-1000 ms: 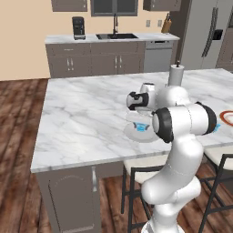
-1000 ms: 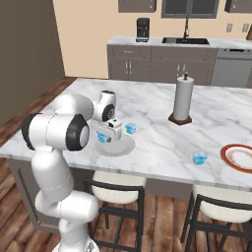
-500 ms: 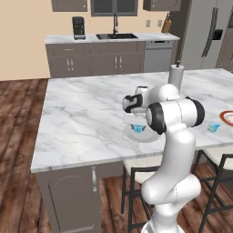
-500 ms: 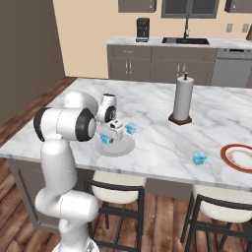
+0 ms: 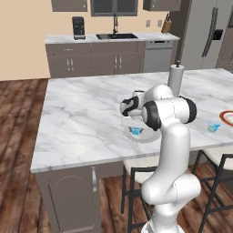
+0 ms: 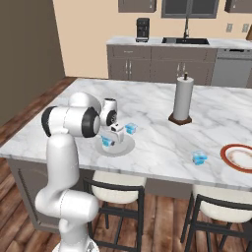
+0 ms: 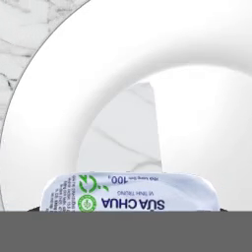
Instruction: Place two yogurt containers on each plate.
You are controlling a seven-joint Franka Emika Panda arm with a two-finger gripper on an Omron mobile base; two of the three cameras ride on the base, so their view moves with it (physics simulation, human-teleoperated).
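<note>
arm's elbow has swung since a second ago; hand is still over the grey plate, about where it was. hand is closed on a yogurt cup, held just over the plate; in the hand view its white lid with blue print sits at the bottom, plate rim curving around above it. can't tell if the cup touches the plate yet.

no other cup is on the same plate; in the left base view the held cup shows as a blue pack below the hand.

second cup sits on the surface just beyond the plate, off it. third cup is well apart to the right, near the red-rimmed plate but not on it; same cup in the left base view, just beside that plate.

paper-towel holder stands upright mid-surface, between the two plates and farther back.
</note>
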